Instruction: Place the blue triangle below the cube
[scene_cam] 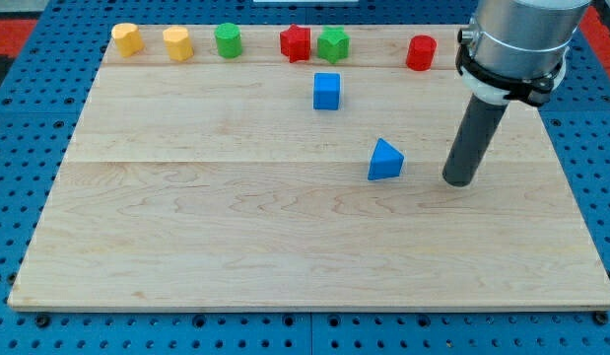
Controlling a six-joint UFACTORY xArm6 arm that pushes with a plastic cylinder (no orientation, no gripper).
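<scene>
Our tip, a bare rod with no fingers to clench, rests just right of the blue triangle, well placed for nudging it leftward under the blue cube.

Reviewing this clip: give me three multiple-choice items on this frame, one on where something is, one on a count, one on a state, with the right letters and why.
1. Where is my tip relative to the blue triangle?
A. At the view's right of it
B. At the view's left of it
C. On top of it

2. How many red blocks are on the wooden board?
A. One
B. Two
C. Four

3. Is my tip touching the blue triangle?
A. Yes, pressed against it
B. No, bare board shows between them
C. It is touching the blue cube instead

Answers:
1 A: the rod stands on the board at the triangle's right side.
2 B: a red star-like block and a red cylinder sit in the top row.
3 B: a gap of wood separates tip and triangle.
</scene>
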